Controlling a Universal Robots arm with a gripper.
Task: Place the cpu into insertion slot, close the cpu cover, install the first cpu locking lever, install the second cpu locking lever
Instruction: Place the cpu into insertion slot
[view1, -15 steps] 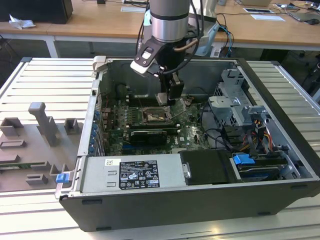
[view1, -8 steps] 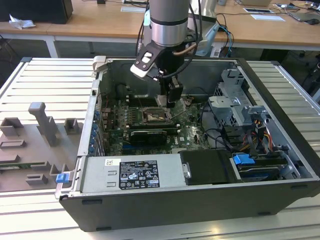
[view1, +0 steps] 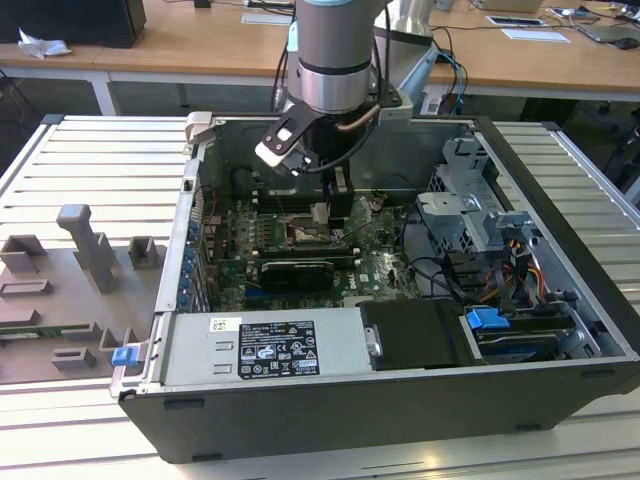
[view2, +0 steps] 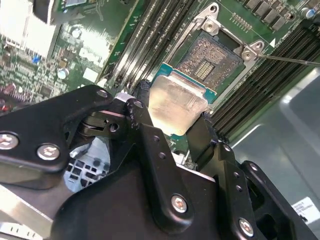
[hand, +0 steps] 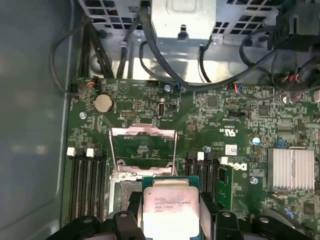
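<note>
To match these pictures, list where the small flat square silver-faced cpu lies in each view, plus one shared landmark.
Exterior view: too small to tell apart; the black gripper holding it hangs over the green motherboard.
Second wrist view: the cpu, clamped between black fingers.
First wrist view: the cpu between the fingers, before the raised silvery cpu cover.
Shared landmark: the square dark insertion slot with its silver rim.

We see the cpu (view2: 177, 107), silver face up with green edges, gripped by two sides over the bare dark slot (view2: 210, 60). The silvery cover (hand: 142, 131) stands swung open.
</note>
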